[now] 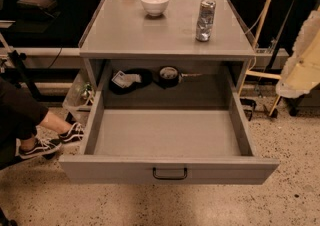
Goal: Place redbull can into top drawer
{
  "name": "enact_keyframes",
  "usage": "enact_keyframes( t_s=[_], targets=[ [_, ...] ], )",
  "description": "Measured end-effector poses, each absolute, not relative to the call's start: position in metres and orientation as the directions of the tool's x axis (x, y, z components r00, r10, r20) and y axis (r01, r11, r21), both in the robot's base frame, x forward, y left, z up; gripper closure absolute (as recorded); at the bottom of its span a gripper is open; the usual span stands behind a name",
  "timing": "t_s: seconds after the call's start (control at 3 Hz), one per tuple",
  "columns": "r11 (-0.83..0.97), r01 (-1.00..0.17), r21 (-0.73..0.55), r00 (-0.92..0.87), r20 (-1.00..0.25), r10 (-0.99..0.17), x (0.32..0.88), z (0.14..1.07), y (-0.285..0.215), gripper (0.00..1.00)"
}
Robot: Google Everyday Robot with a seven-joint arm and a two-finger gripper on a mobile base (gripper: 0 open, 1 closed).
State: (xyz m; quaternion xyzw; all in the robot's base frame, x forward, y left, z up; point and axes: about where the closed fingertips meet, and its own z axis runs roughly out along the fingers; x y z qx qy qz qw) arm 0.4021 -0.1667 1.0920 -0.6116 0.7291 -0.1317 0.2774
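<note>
My gripper hangs at the right edge; I cannot tell if it is open or closed. The can stands on the cabinet top, well left of it. The drawer is open.

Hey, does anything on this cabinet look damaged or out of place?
The redbull can, upright on the cabinet top, looks dented and crumpled. The top drawer stands open. The hand is at the right edge, apart from it.
</note>
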Motion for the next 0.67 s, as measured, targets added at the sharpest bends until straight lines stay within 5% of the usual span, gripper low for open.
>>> enact_keyframes(
  t_s=[0.67],
  targets=[
    [0.217,-0.819,-0.531,-0.098,-0.243,-0.965,0.4021,1.0921,-0.1667,0.0]
  ],
)
